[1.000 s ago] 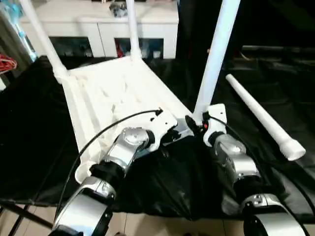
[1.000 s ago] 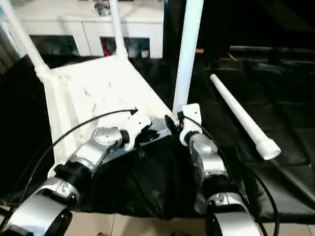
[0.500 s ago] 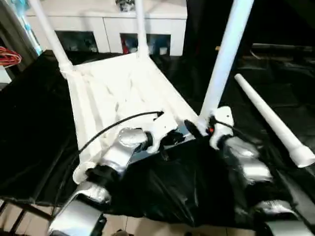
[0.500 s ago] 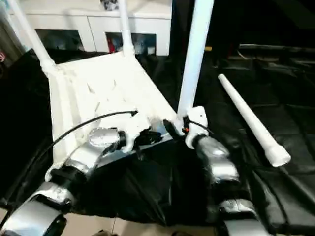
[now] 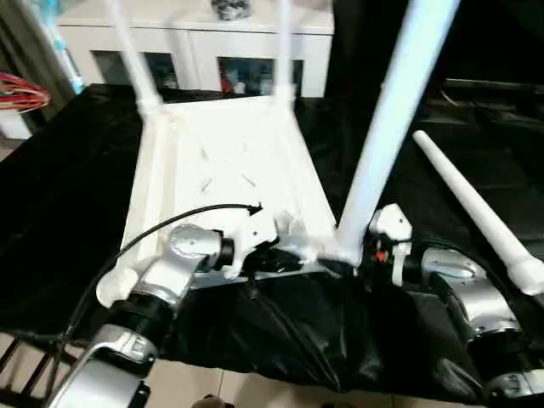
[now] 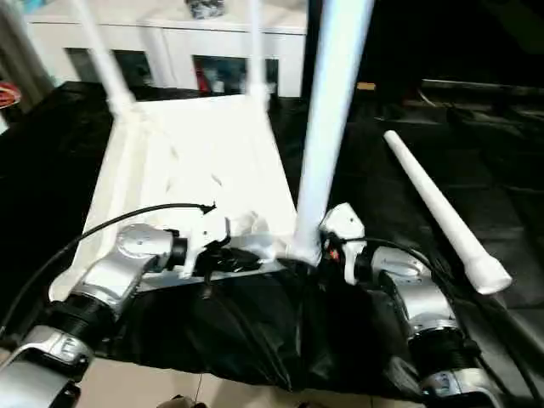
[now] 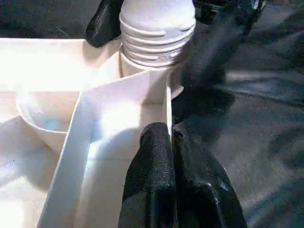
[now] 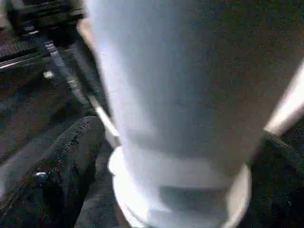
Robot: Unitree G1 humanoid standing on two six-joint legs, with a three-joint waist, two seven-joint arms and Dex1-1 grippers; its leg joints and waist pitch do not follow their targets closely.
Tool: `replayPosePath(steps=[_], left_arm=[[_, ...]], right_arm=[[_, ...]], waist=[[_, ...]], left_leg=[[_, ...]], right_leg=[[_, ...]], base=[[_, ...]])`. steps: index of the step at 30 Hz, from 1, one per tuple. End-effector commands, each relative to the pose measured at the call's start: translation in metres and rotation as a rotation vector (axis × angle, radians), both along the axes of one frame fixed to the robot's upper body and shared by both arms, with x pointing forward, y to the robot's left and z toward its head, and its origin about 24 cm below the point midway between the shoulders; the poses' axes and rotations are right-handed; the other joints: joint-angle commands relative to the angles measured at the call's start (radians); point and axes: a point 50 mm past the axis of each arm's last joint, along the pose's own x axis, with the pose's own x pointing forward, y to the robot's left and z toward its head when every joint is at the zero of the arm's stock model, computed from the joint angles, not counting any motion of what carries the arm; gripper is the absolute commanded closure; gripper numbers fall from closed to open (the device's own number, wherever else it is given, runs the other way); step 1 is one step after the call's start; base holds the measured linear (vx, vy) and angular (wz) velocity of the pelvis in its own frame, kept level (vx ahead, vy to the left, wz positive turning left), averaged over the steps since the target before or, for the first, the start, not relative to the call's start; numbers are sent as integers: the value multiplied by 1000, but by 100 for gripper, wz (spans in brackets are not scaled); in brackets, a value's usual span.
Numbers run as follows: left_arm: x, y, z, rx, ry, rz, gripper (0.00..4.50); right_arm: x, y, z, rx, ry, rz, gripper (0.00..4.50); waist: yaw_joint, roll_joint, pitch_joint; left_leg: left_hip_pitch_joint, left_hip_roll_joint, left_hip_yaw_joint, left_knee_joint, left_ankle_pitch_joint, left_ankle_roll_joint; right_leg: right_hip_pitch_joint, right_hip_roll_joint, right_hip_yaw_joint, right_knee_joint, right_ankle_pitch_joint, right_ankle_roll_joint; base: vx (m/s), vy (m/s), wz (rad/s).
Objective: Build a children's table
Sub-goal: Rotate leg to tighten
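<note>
On the black-draped bench the children's table lies upside down, its ribbed underside facing up, and every place below is told from this white top. Three legs stand upright in its corner sockets: two thin-looking ones at the far corners, toward the white cabinet, and one thick near leg rising from the corner closest to the robot's right arm. A fourth leg lies loose on the black cloth, well apart from the top on the robot's right side. At the top's near edge the left gripper has its jaws pressed shut, the black fingers side by side; they meet at the thin upright rib of the top's rim, just beside the corner socket, where the threaded base of the near leg sits in its round collar. At that same corner the right gripper has its jaws spread wide on either side of the near leg's foot, one black finger showing on each flank of the white tube; whether the fingers touch the tube cannot be told.
</note>
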Motion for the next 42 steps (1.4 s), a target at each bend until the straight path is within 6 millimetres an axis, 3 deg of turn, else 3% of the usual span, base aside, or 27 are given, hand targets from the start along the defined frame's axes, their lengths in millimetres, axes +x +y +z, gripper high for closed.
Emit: replayPosePath(steps=[1,16,20,22,26,29,31,36,37,42], left_arm=[[-1,-7,8,-8,-27,-70,450],[-6,-5,5,-5,13,-110,450],[-2,-16,6,-30,-2,-39,450],[2,-20,6,-28,-16,6,450],[17,-36,9,-27,-68,181,450],[25,-52,13,-46,-84,275,450],[26,-58,14,-49,-88,287,450],[26,-61,14,-45,-97,283,450],[25,-61,14,-48,-97,272,450],[20,-54,13,-64,-82,188,450]], right_arm=[[-5,1,-3,-21,32,59,44],[-14,8,-4,-18,65,137,162],[-10,23,-7,110,58,0,169],[-4,27,-10,132,48,-85,171],[15,38,-22,146,51,-358,171],[26,52,-29,142,70,-512,171],[30,59,-29,135,70,-564,171],[35,61,-23,121,12,-598,171],[36,60,-22,114,-5,-595,116],[31,49,-17,128,-23,-480,66]], waist=[[1,-23,-71],[7,-23,-72],[9,-24,-72],[2,-25,-70],[-22,-25,-62],[-41,-17,-60],[-51,-19,-62],[-58,-11,-66],[-58,-9,-67],[-56,-13,-70]], left_leg=[[12,32,-10,-64,-167,94],[13,31,-10,-64,-173,78],[14,32,-11,-65,-163,79],[13,29,-13,-68,-187,63],[17,21,-19,-75,-266,13],[18,16,-22,-73,-295,13],[17,13,-23,-72,-299,16],[16,17,-23,-72,-299,32],[15,18,-23,-73,-296,35],[12,19,-21,-71,-280,53]], right_leg=[[56,-54,47,-55,-257,-213],[56,-56,47,-57,-278,-202],[56,-56,47,-54,-261,-205],[55,-58,46,-62,-303,-196],[54,-59,38,-83,-463,-144],[52,-59,33,-95,-513,-121],[52,-56,30,-100,-525,-113],[53,-52,32,-92,-442,-142],[54,-51,33,-88,-414,-155],[60,-52,37,-78,-343,-190]], base=[[0,0,0],[0,0,0],[0,0,0],[0,0,0],[0,0,0],[0,0,0],[0,0,0],[0,0,0],[0,0,0],[0,0,0]])
